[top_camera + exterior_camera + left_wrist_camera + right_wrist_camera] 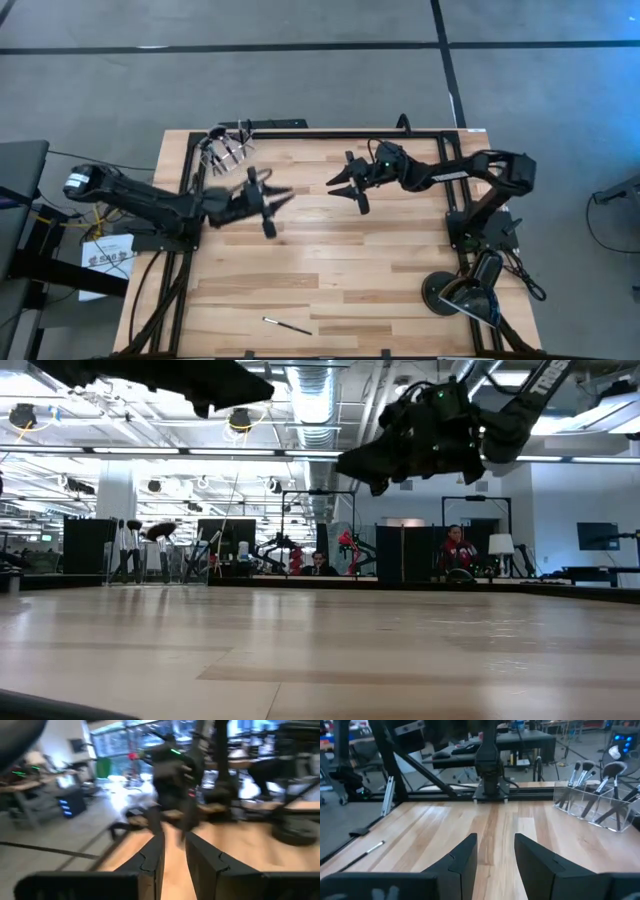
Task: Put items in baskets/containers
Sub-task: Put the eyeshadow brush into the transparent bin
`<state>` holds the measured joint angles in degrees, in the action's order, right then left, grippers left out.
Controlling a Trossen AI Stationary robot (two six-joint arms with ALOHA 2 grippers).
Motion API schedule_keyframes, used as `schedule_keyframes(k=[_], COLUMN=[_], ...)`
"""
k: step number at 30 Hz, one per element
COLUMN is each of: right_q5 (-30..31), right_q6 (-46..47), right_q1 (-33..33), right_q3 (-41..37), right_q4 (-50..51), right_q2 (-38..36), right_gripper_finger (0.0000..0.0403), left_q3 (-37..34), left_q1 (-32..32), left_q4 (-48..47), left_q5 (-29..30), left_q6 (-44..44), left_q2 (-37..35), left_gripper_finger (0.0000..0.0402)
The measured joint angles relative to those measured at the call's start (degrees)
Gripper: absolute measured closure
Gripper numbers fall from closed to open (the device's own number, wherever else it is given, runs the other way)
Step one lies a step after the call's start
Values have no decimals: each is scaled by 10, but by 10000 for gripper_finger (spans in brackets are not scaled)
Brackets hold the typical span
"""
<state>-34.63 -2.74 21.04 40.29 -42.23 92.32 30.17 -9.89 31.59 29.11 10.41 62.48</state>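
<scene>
A clear plastic container (228,148) stands at the table's far left corner and holds several dark-handled makeup brushes upright; it also shows in the right wrist view as the container (592,804). One slim brush (287,325) lies flat on the wood near the near edge, also seen as the brush (367,849). My left gripper (266,203) hovers open over the table's middle left, just right of the container. My right gripper (346,190) hovers open right of centre, facing the left one. In the wrist views, the left gripper (174,852) and the right gripper (495,854) both hold nothing.
A round black lamp base (445,292) sits at the near right corner. A black frame rail (330,133) runs along the far edge. Bare wood (330,265) spans the middle. People sit in the room beyond the table (455,550).
</scene>
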Motion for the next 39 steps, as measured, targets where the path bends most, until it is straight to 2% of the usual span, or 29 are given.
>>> schedule_keyframes(k=[3, 5, 9, 14, 25, 30, 34, 39], right_q5=[1, 1, 22, 46, 47, 47, 47, 47], right_q6=[-30, -46, -63, -63, -59, -58, -57, -57], right_q1=[0, 0, 0, 0, 0, 0, -2, -12], right_q3=[0, 0, 0, 0, 0, 0, 0, 0], right_q4=[60, 100, 147, 183, 261, 294, 316, 328], right_q2=[-42, -71, -121, -162, -201, -205, -204, -204], right_gripper_finger=[283, 283, 283, 283, 283, 283, 283, 283], left_q3=[4, 24, 89, 189, 383, 434, 472, 510], left_q1=[-54, -87, -138, -165, -165, -176, -206, -229], left_q4=[-26, -81, -198, -301, -604, -666, -716, -715], left_q5=[21, 44, 86, 79, -112, -222, -276, -340], left_q6=[-36, -66, -121, -139, -319, -366, -369, -403], left_q2=[0, 4, 36, 105, 260, 328, 394, 454], left_gripper_finger=[327, 327, 327, 327, 327, 327, 327, 327])
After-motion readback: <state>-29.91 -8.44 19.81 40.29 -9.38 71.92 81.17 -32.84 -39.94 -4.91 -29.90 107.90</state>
